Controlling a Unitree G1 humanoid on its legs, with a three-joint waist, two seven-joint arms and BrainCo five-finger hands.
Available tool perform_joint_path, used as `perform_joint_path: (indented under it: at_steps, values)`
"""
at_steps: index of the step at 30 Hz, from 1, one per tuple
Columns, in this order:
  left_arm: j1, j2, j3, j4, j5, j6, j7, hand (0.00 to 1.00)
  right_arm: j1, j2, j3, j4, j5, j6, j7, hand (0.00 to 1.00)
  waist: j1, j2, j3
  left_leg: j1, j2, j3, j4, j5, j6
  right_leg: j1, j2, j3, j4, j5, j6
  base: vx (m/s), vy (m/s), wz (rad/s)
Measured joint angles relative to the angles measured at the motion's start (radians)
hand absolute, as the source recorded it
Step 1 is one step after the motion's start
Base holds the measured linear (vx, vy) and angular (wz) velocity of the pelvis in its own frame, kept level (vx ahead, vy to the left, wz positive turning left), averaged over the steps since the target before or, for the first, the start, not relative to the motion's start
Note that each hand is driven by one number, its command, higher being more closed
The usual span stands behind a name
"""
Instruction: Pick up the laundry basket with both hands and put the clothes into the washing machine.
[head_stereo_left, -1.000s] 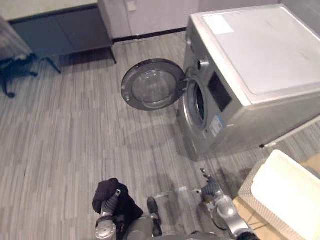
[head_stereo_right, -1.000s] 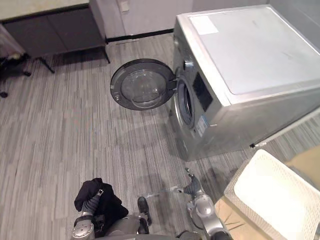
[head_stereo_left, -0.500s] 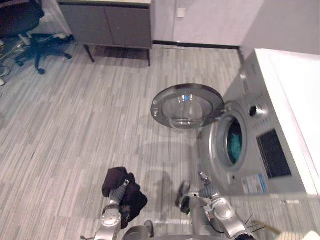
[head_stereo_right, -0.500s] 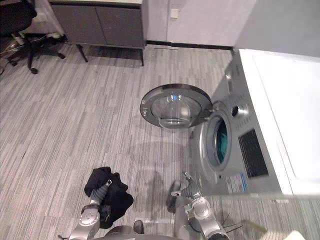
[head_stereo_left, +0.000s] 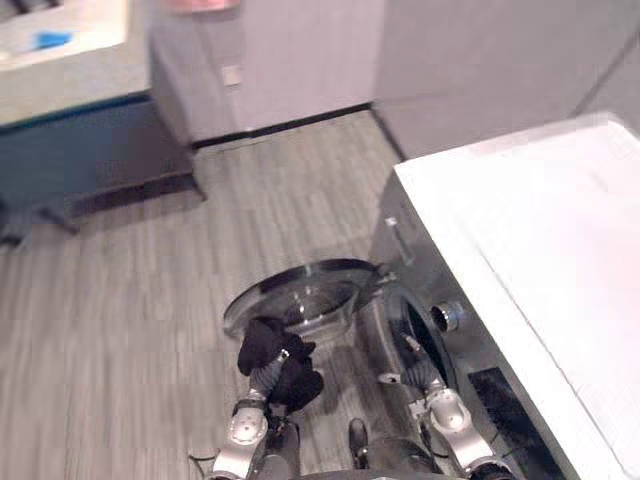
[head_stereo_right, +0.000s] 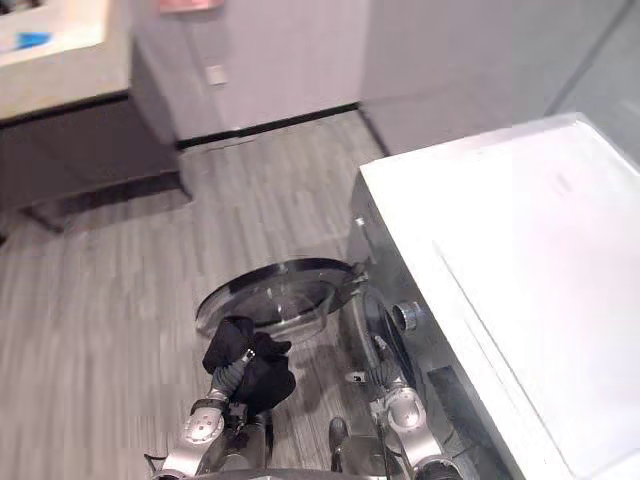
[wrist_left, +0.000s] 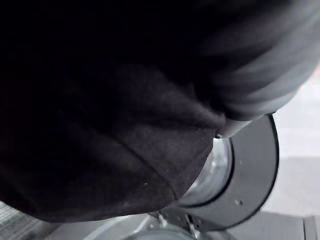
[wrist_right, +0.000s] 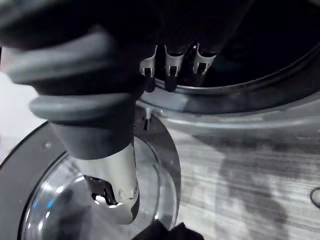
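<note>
- Closer to the door (head_stereo_left: 300, 300) than a moment ago, the black garment (head_stereo_left: 280, 358) sits bunched over my left hand (head_stereo_left: 266, 377). That hand grips it.
- Risk: a trailing fold could snag the door rim beside that hand, or slide off short of the drum.
- It looks dark, soft and crumpled.
- My right hand (head_stereo_left: 417, 370) is open, at the drum opening (head_stereo_left: 425, 345).
</note>
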Motion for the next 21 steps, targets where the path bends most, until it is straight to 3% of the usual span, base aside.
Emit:
perform_joint_path:
  at_steps: [1,2,3,5,7,9,10,11,13,17,18,20,21]
  values:
    - [-0.006,-0.005,-0.019,0.007,0.001,0.000,0.000,1.00,0.012,-0.008,0.001,-0.001,-0.003,0.000,0.000,0.00,-0.003,0.022,-0.009,0.006,0.015,-0.025,-0.057,0.075,-0.006,0.004,0.015,0.037,0.007,-0.015,0.023,0.24,0.412,-1.68]
    - [-0.002,-0.022,-0.030,0.011,0.001,0.000,-0.005,1.00,0.030,-0.027,0.001,-0.004,-0.011,-0.001,0.001,0.00,-0.004,0.066,-0.030,0.006,0.053,-0.023,-0.073,0.180,-0.005,-0.001,0.046,0.077,0.014,-0.038,0.055,0.19,0.406,-1.56]
    - [-0.009,-0.022,-0.033,0.024,0.001,-0.001,-0.011,1.00,0.030,-0.022,-0.002,0.010,-0.013,0.003,0.000,0.00,-0.007,0.055,-0.026,0.011,0.056,0.014,-0.044,0.135,0.016,-0.002,0.040,0.108,0.031,-0.056,0.069,0.13,0.431,-1.51]
    - [-0.020,0.023,-0.046,0.025,0.003,0.002,-0.020,1.00,0.053,0.010,0.004,0.006,-0.022,0.000,0.006,0.00,-0.011,-0.012,-0.039,0.056,0.023,0.154,-0.081,0.127,0.035,-0.059,-0.025,0.193,0.076,-0.076,0.106,0.03,0.334,-1.40]
    - [-0.006,0.046,-0.051,0.024,0.003,0.002,-0.020,1.00,0.054,0.024,0.005,0.007,-0.025,0.001,0.006,0.00,-0.009,-0.023,-0.044,0.076,0.013,0.264,-0.086,0.108,0.079,-0.089,-0.058,0.235,0.073,-0.061,0.129,-0.07,0.251,-1.68]
    - [0.001,0.052,-0.051,0.024,0.002,0.004,-0.019,1.00,0.028,0.028,0.013,0.030,-0.027,0.002,0.005,0.00,-0.003,-0.020,-0.042,0.089,0.015,0.383,-0.105,0.104,0.110,-0.150,-0.123,0.037,0.083,-0.038,0.117,-0.12,0.213,-1.58]
    - [-0.004,0.053,-0.051,0.022,0.002,0.010,-0.019,1.00,0.019,0.027,0.015,0.040,-0.028,0.002,0.005,0.00,-0.003,-0.028,-0.045,0.096,0.016,0.427,-0.115,0.104,0.119,-0.169,-0.177,-0.162,0.105,-0.042,0.100,-0.09,0.103,-1.19]
    - [-0.009,0.052,-0.049,0.019,0.002,0.014,-0.018,1.00,0.015,0.026,0.015,0.056,-0.028,0.002,0.004,0.00,0.000,-0.017,-0.039,0.113,0.021,0.469,-0.131,0.101,0.126,-0.168,-0.244,-0.386,0.137,-0.049,0.052,-0.06,0.048,-1.07]
    - [-0.007,0.056,-0.047,0.013,0.002,0.015,-0.018,1.00,0.015,0.026,0.023,0.071,-0.029,0.004,0.004,0.00,0.000,-0.008,-0.035,0.133,0.034,0.507,-0.135,0.100,0.124,-0.146,-0.285,-0.527,0.140,-0.044,0.049,-0.02,-0.016,-0.84]
    - [0.016,0.049,0.001,0.005,0.002,0.016,-0.020,1.00,0.035,0.017,0.026,0.071,-0.031,0.003,0.004,0.00,0.008,0.013,-0.036,0.205,0.106,0.588,-0.133,0.055,0.064,-0.118,-0.203,-0.462,0.083,-0.034,0.047,0.07,-0.132,-0.78]
    - [0.026,0.042,0.029,0.001,0.000,0.016,-0.020,1.00,0.031,0.007,0.027,0.069,-0.029,0.003,-0.003,0.00,0.009,0.024,-0.034,0.194,0.143,0.599,-0.051,0.053,0.043,-0.122,-0.177,-0.426,0.080,-0.047,0.040,0.14,-0.171,-0.84]
    - [0.030,0.034,0.028,0.001,-0.003,0.021,-0.019,1.00,0.031,-0.011,0.020,0.072,-0.028,0.004,-0.017,0.00,0.008,0.027,-0.032,0.133,0.179,0.542,0.124,0.060,0.042,-0.116,-0.156,-0.381,0.087,-0.042,0.028,0.17,-0.192,-0.88]
    - [0.034,0.018,0.028,0.000,-0.011,0.024,-0.018,1.00,0.026,-0.021,0.019,0.073,-0.028,0.005,-0.018,0.00,0.016,0.032,-0.029,0.081,0.170,0.451,0.236,0.057,0.058,-0.111,-0.152,-0.338,0.102,-0.041,0.022,0.17,-0.124,-0.95]
